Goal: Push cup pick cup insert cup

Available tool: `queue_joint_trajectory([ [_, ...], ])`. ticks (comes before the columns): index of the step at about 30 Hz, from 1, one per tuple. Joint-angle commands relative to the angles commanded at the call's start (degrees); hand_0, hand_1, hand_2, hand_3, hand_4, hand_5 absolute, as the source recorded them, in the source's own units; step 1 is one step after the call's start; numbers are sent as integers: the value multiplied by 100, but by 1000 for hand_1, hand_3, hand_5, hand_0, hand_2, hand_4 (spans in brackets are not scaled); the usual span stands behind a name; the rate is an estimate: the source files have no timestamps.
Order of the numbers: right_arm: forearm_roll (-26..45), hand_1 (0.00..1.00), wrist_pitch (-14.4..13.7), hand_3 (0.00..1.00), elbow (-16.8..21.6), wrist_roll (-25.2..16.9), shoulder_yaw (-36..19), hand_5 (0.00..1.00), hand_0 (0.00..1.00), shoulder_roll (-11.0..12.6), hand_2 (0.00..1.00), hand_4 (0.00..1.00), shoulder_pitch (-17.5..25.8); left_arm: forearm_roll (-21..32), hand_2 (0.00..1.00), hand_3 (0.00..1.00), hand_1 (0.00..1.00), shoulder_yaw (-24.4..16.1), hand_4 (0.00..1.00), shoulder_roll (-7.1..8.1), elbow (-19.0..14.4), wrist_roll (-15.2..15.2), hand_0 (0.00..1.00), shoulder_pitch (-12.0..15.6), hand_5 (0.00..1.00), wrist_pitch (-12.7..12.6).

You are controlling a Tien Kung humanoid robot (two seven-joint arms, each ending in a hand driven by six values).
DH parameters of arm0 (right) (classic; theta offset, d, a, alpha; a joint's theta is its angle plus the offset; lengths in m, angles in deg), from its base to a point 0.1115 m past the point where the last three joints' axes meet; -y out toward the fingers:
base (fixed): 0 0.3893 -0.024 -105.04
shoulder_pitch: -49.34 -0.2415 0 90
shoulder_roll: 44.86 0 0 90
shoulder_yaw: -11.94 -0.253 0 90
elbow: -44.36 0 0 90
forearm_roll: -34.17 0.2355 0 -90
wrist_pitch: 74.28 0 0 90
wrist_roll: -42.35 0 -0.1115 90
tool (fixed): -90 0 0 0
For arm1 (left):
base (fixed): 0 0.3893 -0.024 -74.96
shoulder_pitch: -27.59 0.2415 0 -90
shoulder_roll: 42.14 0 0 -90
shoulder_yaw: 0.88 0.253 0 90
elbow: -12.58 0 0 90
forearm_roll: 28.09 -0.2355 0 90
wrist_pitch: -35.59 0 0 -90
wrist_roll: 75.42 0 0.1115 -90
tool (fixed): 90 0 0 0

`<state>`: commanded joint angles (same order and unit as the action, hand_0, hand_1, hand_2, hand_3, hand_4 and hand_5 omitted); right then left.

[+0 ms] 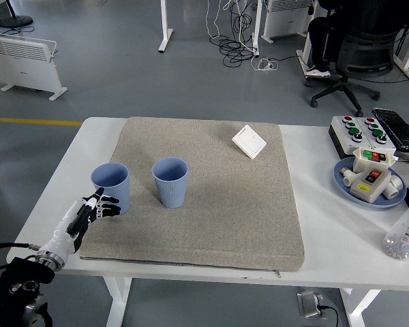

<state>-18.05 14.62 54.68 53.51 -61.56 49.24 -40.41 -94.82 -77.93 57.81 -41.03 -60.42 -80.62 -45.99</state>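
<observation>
- I see 2 blue cups on the grey mat (211, 197): the left cup (111, 187) stands upright near the mat's 9 o'clock edge, the second cup (170, 181) just beside it toward 3 o'clock, apart from it, also upright.
- My left hand (92, 209) comes in from 7 o'clock; its fingers are loosely curled and the fingertips sit at the left cup's base on its near side. It grips nothing; whether it touches the cup I cannot tell.
- Nothing stands between the 2 cups.
- 1 white square switch plate (249, 142) lies flat toward the mat's 1 o'clock corner, well apart from both cups.
- At the counter's (327, 231) 3 o'clock side I count 1 blue plate (345, 185) carrying a white button box (371, 174), 1 white panel with red and green buttons (359, 131) beyond it, and 1 clear bottle (405, 235) at the edge.
- On the floor past the counter: 1 black office chair (358, 58) at 1 o'clock, 1 white heater (24, 61) at 10 o'clock.
</observation>
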Motion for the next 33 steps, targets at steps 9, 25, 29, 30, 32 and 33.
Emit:
queue_joint_trajectory([
  [9,-16,644,2,572,0,3,12,446,755,2,667,89,-21,157,498,508,535,78,585,-79,217,38,665,-246,998,34],
  [25,20,643,17,571,0,-3,150,447,755,19,667,89,-93,426,492,504,532,411,585,-130,1095,218,666,-874,998,25],
  [29,99,643,24,572,0,-13,235,448,755,21,665,89,-101,481,490,501,530,468,583,-112,1224,238,667,-1009,998,24],
  [30,110,643,25,572,0,-14,248,448,755,22,665,89,-104,508,490,501,530,488,583,-116,1264,244,667,-1048,998,27],
  [32,125,643,26,572,0,-16,268,448,755,24,665,89,-111,554,490,501,530,523,583,-129,1336,259,667,-1110,998,32],
  [33,131,643,27,570,0,-17,276,449,755,24,663,89,-113,569,490,500,530,536,583,-139,1370,265,668,-1137,998,33],
])
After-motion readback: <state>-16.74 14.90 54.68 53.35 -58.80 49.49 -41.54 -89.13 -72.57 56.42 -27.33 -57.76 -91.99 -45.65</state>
